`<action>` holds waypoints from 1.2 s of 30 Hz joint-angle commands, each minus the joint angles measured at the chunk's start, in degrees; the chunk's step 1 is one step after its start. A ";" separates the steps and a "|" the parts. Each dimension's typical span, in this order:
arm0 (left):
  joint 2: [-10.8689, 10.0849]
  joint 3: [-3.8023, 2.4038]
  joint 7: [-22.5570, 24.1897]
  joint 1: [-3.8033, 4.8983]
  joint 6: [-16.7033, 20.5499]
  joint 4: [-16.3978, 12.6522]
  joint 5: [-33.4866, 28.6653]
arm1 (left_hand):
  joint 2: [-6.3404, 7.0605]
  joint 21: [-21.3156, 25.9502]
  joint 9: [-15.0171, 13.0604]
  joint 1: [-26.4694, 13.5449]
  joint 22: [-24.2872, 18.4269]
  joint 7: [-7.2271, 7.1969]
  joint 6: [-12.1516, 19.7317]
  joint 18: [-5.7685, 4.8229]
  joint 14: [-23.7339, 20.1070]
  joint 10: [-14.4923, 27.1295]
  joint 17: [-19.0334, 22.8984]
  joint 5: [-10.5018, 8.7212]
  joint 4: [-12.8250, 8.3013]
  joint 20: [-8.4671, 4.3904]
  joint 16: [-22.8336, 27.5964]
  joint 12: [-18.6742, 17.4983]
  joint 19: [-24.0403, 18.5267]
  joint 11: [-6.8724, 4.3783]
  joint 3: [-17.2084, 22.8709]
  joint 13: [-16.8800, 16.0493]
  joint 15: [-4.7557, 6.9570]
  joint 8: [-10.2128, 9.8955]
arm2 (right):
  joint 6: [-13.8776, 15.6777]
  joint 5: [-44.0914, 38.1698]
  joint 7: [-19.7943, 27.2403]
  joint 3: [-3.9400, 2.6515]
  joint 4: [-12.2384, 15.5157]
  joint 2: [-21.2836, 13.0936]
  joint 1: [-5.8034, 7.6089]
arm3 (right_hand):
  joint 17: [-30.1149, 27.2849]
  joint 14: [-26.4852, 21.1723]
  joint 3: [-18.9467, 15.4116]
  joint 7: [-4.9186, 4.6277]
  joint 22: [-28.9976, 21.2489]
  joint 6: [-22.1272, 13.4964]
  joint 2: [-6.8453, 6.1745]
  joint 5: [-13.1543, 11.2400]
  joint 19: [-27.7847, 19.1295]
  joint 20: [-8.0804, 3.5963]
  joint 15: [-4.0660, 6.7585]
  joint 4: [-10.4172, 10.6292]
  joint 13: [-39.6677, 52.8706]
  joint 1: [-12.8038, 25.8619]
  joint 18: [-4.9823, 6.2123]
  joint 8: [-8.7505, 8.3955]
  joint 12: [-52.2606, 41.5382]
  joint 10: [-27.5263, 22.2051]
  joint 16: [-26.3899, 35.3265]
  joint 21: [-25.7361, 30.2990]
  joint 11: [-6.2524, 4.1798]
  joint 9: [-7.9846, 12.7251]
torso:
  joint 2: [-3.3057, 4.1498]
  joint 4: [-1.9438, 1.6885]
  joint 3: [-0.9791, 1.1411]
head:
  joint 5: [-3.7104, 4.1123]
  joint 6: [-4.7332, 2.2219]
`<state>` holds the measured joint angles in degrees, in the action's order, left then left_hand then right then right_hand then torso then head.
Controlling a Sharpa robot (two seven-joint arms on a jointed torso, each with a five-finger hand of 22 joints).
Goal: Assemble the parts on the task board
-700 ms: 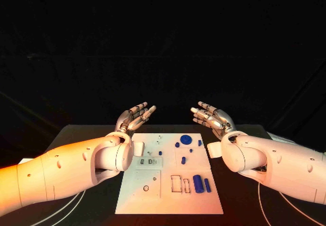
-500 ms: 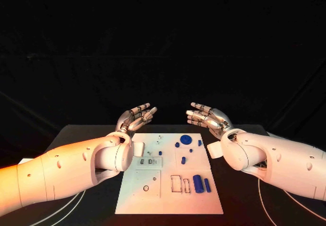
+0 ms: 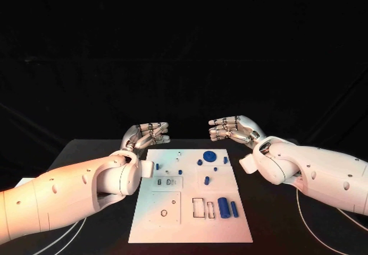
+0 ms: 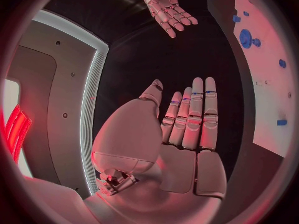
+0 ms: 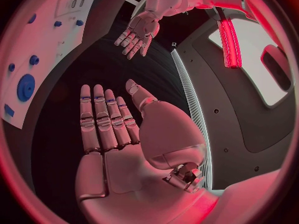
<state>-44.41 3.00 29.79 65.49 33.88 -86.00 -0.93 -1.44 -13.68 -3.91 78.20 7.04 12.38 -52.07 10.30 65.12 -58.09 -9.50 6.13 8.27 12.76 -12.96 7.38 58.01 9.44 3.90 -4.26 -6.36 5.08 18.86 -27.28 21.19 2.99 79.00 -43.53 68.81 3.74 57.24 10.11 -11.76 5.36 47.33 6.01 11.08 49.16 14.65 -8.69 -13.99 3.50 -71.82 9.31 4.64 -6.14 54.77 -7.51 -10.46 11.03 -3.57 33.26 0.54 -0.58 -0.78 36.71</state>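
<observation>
The white task board [image 3: 153, 223] lies in the middle of the black table. On its far half are a round blue disc [image 3: 209, 155] and several small blue parts. Two long blue pieces [image 3: 223, 207] lie near its right edge. My left hand [image 3: 145, 134] hovers above the table beyond the board's far left corner, holding nothing. My right hand [image 3: 234, 129] hovers beyond the far right corner, also holding nothing. The fingertips of the two hands point toward each other. The left wrist view shows my left hand [image 4: 187, 119] with fingers straight, and the board [image 4: 274, 99] beside it. The right wrist view shows my right hand [image 5: 109, 124] in the same pose.
Outlined slots and dark holes [image 3: 199, 207] mark the board's near half. White cables [image 3: 76, 234] run along the table on both sides of the board. The right hand [image 4: 167, 7] appears across from my left palm, the left hand [image 5: 138, 32] across from my right.
Both hands have turned inward at the wrist, so their fingers now point toward each other instead of up and away. Nothing on the board has moved.
</observation>
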 commanded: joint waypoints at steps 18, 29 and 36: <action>-4.43 -0.94 1.63 0.95 -3.29 -8.99 -0.92 | 0.54 -1.10 0.10 0.76 0.35 -0.56 -2.26 0.21 5.64 -1.97 -5.67 -0.03 -0.15 -1.89 -2.54 -1.42 6.20 -0.93 -1.40 0.36 1.69 -0.55 | -0.91 -54.74 -16.40 -1.31 -1.56 1.96 2.42 | 9.82 29.39 1.42 3.33 13.10 14.49 -6.59 4.48 23.03 -10.98 10.18 -2.01 0.90 -2.22 0.88 -0.33 0.42 19.05 -20.19 -25.79 -7.47 -0.18 | 5.29 -1.19 -0.74 | 1.62 -1.62; -6.64 -1.74 0.92 1.44 -3.58 -13.63 -0.95 | 0.36 -1.06 0.09 0.88 0.34 -0.56 -2.38 0.18 5.56 -2.06 -5.89 0.01 -0.21 -1.94 -2.51 -1.49 6.31 -0.95 -1.37 0.37 1.70 -0.56 | -5.42 -69.41 -24.72 -1.35 -0.75 3.11 3.35 | 42.44 29.07 4.36 3.84 19.29 13.92 -7.30 3.67 21.96 -10.54 9.97 -1.90 0.67 1.07 1.12 -0.83 2.29 16.31 -53.28 -35.45 -7.25 -0.30 | 8.13 -2.17 -1.08 | 2.39 -2.60; -7.58 -1.95 0.61 1.97 -3.69 -15.20 -0.96 | 0.32 -1.04 0.10 0.90 0.33 -0.56 -2.39 0.17 5.52 -2.07 -5.92 0.01 -0.23 -1.94 -2.49 -1.51 6.31 -0.94 -1.36 0.37 1.70 -0.58 | -6.53 -73.29 -26.75 -1.41 -0.49 3.68 3.82 | 45.03 28.16 5.31 3.87 20.73 13.79 -7.68 3.40 20.74 -10.21 9.68 -1.62 0.37 1.77 1.10 -0.83 2.54 14.43 -55.71 -37.53 -6.86 -0.31 | 9.52 -2.44 -0.95 | 2.63 -3.03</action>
<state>-51.95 1.12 30.12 67.30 31.60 -100.81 -1.83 -1.05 -14.64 -3.84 78.70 7.33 11.86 -54.17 10.29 70.48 -59.70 -15.34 6.13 8.04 10.77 -15.31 6.16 63.80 8.60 2.86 -3.96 -4.62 4.77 14.61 -94.95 -2.24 1.63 78.46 -39.95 72.51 48.70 83.87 15.20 -8.25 26.04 61.09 -1.69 14.62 70.26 4.53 1.42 -15.57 3.91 -70.40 9.83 3.85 -3.98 69.36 -63.00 -47.75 4.16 -3.80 41.84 -1.66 -1.60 1.71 33.79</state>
